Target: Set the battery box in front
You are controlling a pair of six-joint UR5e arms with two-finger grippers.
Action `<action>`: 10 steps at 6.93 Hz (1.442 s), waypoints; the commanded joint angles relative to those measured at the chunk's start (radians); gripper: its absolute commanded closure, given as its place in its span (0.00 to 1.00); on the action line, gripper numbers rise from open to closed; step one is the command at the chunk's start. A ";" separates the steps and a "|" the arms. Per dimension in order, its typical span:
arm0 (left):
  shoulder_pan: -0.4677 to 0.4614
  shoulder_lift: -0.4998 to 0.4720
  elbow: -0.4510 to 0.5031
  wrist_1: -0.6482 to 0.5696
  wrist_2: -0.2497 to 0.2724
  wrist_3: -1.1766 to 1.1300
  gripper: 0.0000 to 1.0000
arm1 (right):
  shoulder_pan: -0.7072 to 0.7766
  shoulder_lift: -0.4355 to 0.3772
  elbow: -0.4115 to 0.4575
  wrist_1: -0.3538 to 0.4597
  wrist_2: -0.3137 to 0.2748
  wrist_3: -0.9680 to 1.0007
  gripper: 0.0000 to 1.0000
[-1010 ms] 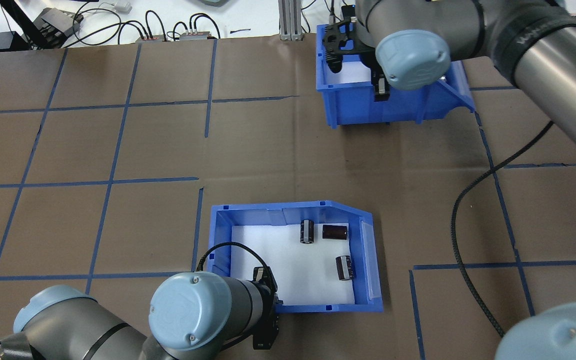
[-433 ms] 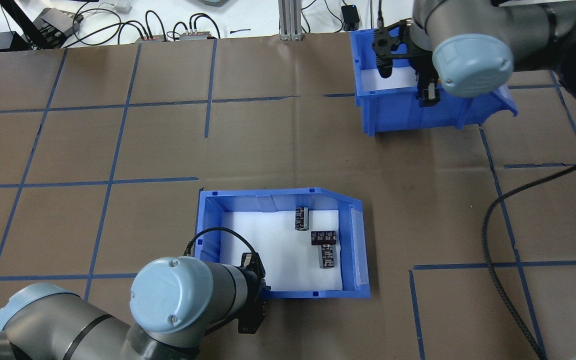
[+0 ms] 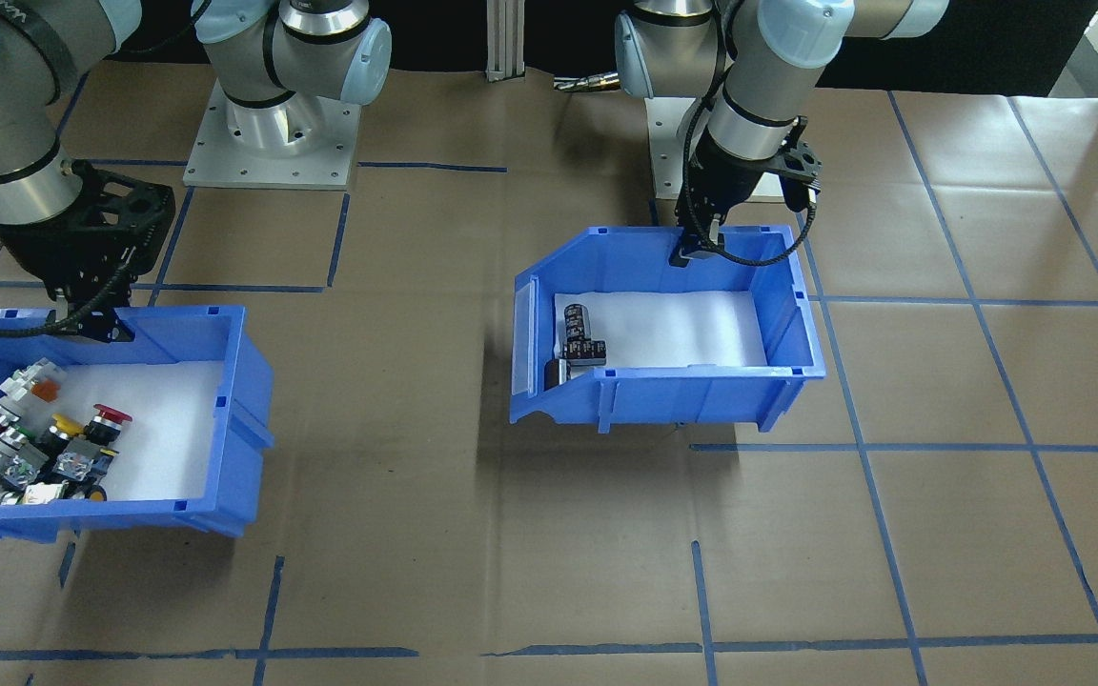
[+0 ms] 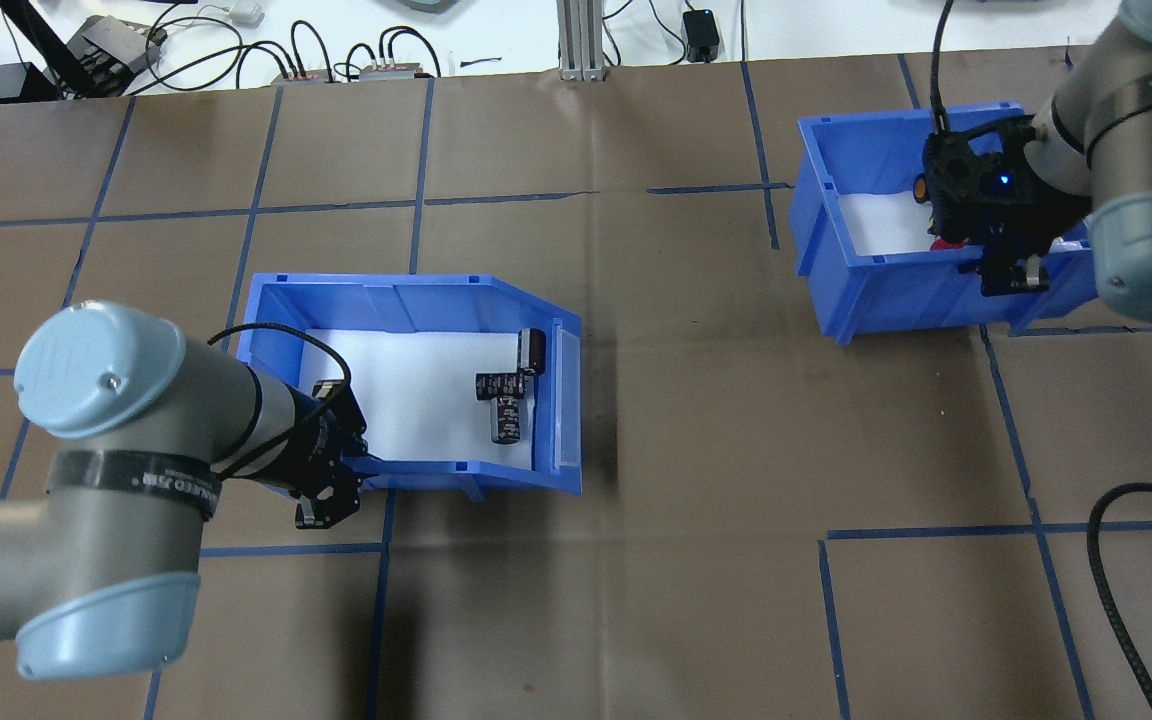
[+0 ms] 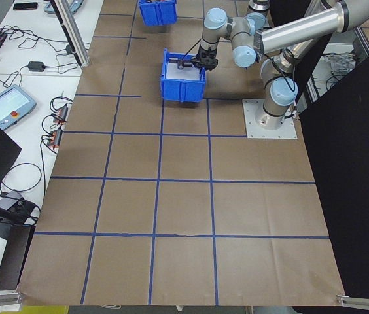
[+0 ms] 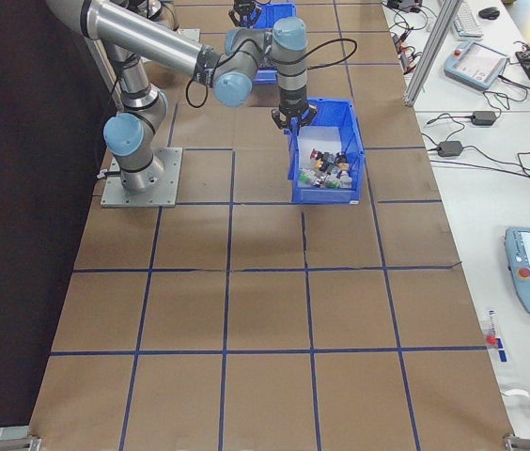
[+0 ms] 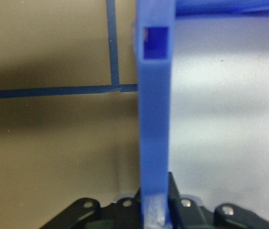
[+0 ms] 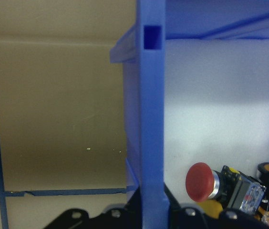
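blue battery box [image 4: 406, 300], its wall pinched by the closed left gripper [image 4: 331, 480], could tip and roll its cylinders [image 4: 506, 400] if that one-sided grip slips.

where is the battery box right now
In the overhead view the battery box sits left of centre, its near wall clamped by the left gripper, far from the switch bin at upper right.

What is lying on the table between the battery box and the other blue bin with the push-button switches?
Nothing: in the overhead view, only bare brown table with blue tape lines separates the battery box from the switch bin.
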 commanded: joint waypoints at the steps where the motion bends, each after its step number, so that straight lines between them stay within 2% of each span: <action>1: -0.009 -0.285 0.275 0.002 -0.005 0.003 1.00 | -0.021 -0.051 0.058 -0.014 -0.007 -0.031 1.00; 2: -0.035 -0.390 0.380 0.003 -0.005 -0.028 1.00 | -0.020 -0.052 0.059 -0.011 -0.009 -0.028 1.00; 3: -0.099 -0.476 0.472 0.005 -0.004 -0.087 1.00 | -0.020 -0.054 0.059 -0.005 -0.012 -0.028 1.00; 4: -0.159 -0.539 0.549 0.005 -0.004 -0.162 1.00 | -0.017 -0.071 0.064 0.004 -0.012 -0.025 1.00; 5: -0.199 -0.596 0.616 0.005 -0.005 -0.199 1.00 | -0.015 -0.097 0.103 0.002 -0.012 -0.025 1.00; 6: -0.224 -0.654 0.676 0.014 -0.058 -0.259 1.00 | -0.014 -0.145 0.169 0.001 -0.012 -0.018 1.00; 8: -0.265 -0.738 0.762 0.029 -0.065 -0.296 1.00 | -0.009 -0.300 0.316 -0.004 -0.001 0.027 1.00; 9: -0.277 -0.769 0.787 0.049 -0.065 -0.318 0.99 | -0.005 -0.343 0.346 0.002 0.003 0.033 1.00; 10: -0.282 -0.773 0.790 0.049 -0.065 -0.319 0.92 | 0.015 -0.370 0.370 0.005 0.002 0.039 1.00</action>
